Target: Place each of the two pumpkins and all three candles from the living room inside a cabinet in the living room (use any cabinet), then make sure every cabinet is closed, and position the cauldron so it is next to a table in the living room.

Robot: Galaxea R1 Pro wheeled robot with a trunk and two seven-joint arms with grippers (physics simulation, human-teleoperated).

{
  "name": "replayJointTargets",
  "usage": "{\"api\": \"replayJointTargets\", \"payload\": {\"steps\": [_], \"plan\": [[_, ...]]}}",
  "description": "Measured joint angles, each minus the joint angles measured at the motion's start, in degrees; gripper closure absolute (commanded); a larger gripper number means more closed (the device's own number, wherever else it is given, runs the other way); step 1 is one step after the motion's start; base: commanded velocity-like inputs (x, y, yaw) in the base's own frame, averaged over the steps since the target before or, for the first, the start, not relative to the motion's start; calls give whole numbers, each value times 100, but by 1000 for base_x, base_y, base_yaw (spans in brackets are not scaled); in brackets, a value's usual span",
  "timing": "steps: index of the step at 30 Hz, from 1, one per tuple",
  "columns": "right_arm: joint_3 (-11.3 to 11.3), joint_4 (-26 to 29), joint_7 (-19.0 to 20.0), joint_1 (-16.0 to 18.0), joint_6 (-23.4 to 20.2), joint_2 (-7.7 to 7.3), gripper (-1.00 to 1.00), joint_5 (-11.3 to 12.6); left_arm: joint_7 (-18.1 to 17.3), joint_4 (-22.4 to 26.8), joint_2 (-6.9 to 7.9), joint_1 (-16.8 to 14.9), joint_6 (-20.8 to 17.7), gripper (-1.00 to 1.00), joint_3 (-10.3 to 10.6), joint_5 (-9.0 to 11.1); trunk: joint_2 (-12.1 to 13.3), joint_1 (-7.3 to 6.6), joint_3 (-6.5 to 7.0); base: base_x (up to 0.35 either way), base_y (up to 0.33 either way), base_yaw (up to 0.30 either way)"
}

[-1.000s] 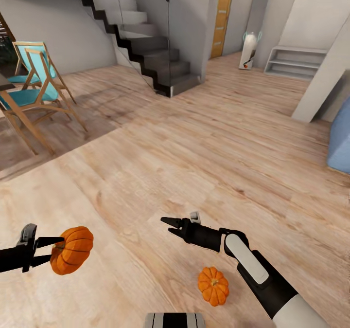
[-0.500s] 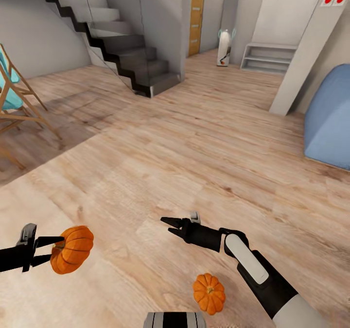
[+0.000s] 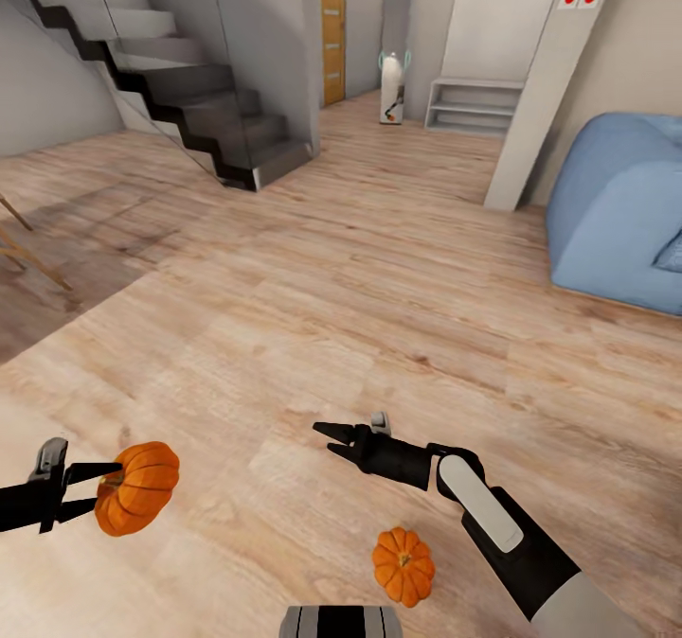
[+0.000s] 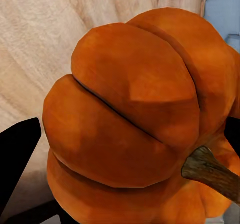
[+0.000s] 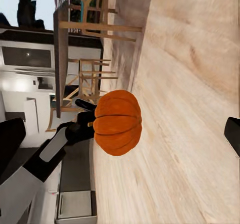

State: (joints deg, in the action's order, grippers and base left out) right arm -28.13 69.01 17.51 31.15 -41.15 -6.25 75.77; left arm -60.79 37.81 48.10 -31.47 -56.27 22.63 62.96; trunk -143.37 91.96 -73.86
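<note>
One pumpkin (image 3: 137, 500) hangs above the floor at the near left, pinched by the left gripper (image 3: 95, 492), whose two dark fingers close on it at the stem end. From the left wrist the pumpkin (image 4: 135, 129) looms large, its brown stem (image 4: 210, 171) pointing off to one side and a black finger (image 4: 17, 159) at its flank. The right wrist camera looks across at the same pumpkin (image 5: 118, 122) with the left arm (image 5: 40, 159) behind it.

The second pumpkin (image 3: 403, 565) sits on the floor (image 3: 379, 316) close to the robot, stem up, just beside the right forearm (image 3: 493, 520) and touching nothing else. The right gripper (image 3: 332, 436) reaches out over the boards past that pumpkin, its fingers spread open with a wide gap at the tips, and nothing is held between them.

The floor is pale wood planking running through the whole room, with a darker shaded patch toward the far left. A dark staircase (image 3: 180, 98) with a glass side climbs at the far left. Beyond it a narrow orange door (image 3: 332, 27) stands in a passage, with a white vase-like thing (image 3: 391, 89) and a low white shelf unit (image 3: 474, 106) near the far wall. A white pillar (image 3: 549, 79) carries two red dots, and a blue sofa (image 3: 616, 212) sits at the right edge of the room.
</note>
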Motion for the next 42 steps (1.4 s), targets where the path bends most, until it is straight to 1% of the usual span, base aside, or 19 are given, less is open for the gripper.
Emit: {"api": "replayJointTargets", "payload": {"steps": [13,20,22,24,26,28,29,32,33,34,36,38,39,40,42], "plan": [[-1,-2,0,1,1,5,-100,-1,-2,-3,2,2,-7,100,-2,10,0,1,-8,6,124,-37],[1,-14,-42,0,-2,-6,-100,-14,-1,-5,0,0,-6,100,-1,8,0,1,-8,0,23,-136],[74,-121,-75,0,-12,-39,-100,-30,-1,-5,0,1,-6,100,-2,5,0,1,-8,0,2,-178],[256,-228,-139,1,-42,-149,-100,-47,0,-5,0,1,-8,100,-2,7,0,1,-8,0,1,-78],[436,-350,-258,1,-47,-305,-100,-59,2,-5,1,2,-6,100,-2,2,0,1,-8,0,0,-29],[624,-464,-388,2,-52,-543,-100,-46,3,-4,1,3,-6,100,-3,0,0,1,-8,0,0,-11],[658,-481,-402,2,-53,-599,-100,-38,4,-5,1,2,-6,100,-2,-3,0,1,-8,0,0,-6],[782,-541,-424,0,-43,-867,-100,-13,1,-5,1,2,-6,100,-2,-6,0,1,-8,0,0,-3],[832,-565,-405,-11,-35,-983,-100,-4,0,-4,1,3,-6,100,-3,-7,0,1,-8,0,0,0],[894,-598,-363,-32,-32,-1054,-100,2,2,-5,1,2,-6,100,-3,-7,0,1,-8,0,0,0],[1109,-709,-172,-104,-47,-1173,-100,5,0,-4,1,3,-6,100,-3,-7,0,1,-8,0,0,0],[1353,-864,106,-184,-73,-1295,-100,-1,-1,-4,1,3,-6,100,-3,-13,0,1,-8,0,0,0],[1472,-982,318,-246,-82,-1393,-100,-11,-1,-4,1,3,-6,100,-3,-13,0,1,-8,0,0,0],[1520,-1070,454,-281,-84,-1455,-100,-13,-1,-4,1,3,-6,100,-3,-12,0,1,-8,0,0,0],[1560,-1198,621,-311,-85,-1510,-100,-18,-1,-5,1,2,-6,100,-2,-14,0,1,-8,0,0,0]]}}
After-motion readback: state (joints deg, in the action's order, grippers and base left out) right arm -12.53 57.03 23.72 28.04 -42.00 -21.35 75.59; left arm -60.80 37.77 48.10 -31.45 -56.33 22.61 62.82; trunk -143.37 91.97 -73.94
